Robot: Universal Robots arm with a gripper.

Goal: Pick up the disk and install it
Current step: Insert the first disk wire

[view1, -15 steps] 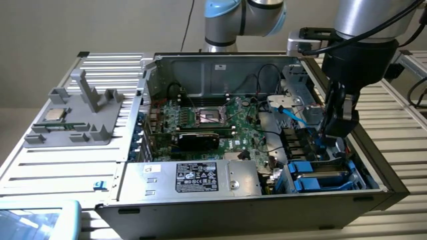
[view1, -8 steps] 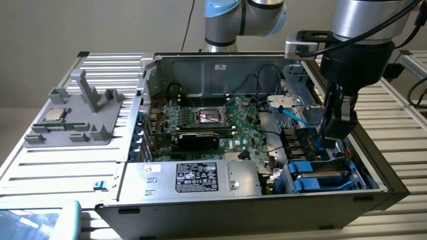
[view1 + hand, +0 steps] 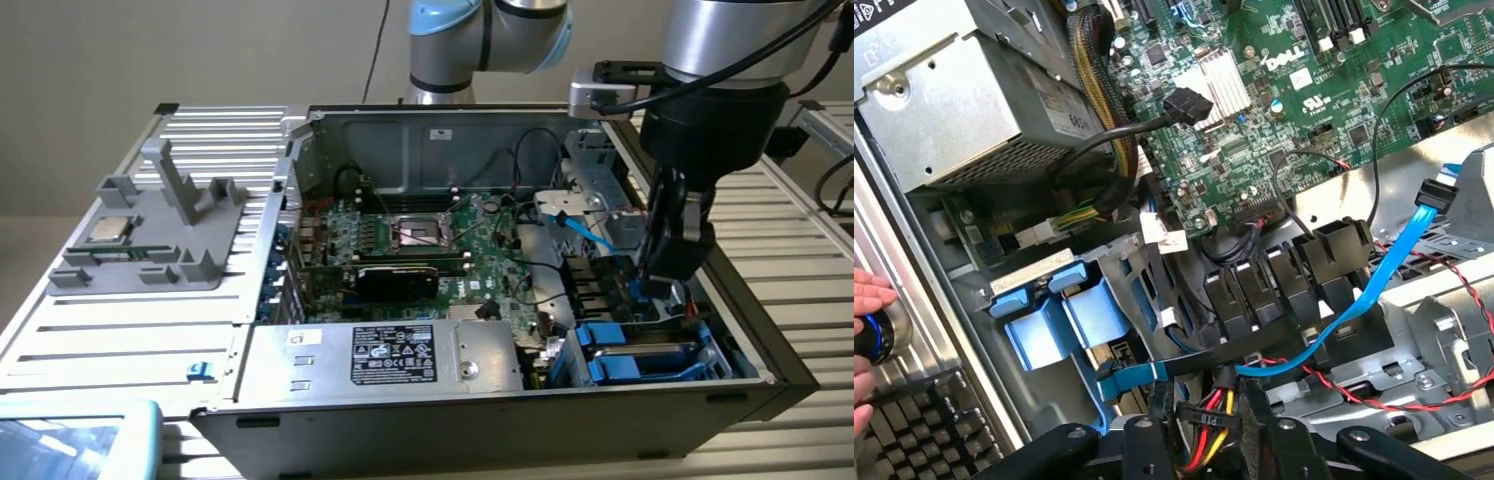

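Exterior view: open PC case (image 3: 467, 425) on slatted table (image 3: 134, 330). Gripper (image 3: 667, 272) down inside the case, along its edge on the exterior view's right, just above the drive bays. Disk (image 3: 641, 360) in blue frame, lying in the bay at the case's near corner on that side, below the gripper, not gripped. Silver power supply (image 3: 400, 355) along the near edge beside it; black label, white print, too small to read. White sticker (image 3: 441, 132) on the far wall, unreadable. Motherboard (image 3: 427, 240) mid-case. Grey fixture (image 3: 147, 240) on the table outside the case, at the exterior view's left, small square chip (image 3: 110, 230) on it.

Wrist view: gripper (image 3: 1209, 455) partly closed; red, yellow and black wires visible through the gap. Disk (image 3: 1089, 315) seated in its bay, near the power supply. "DELL" in white on the green motherboard (image 3: 1274, 60). Light-blue flat cable (image 3: 1384, 265) draped across the black bay guides. Person's hand (image 3: 866, 300) outside the case wall, beside a keyboard (image 3: 914, 425).
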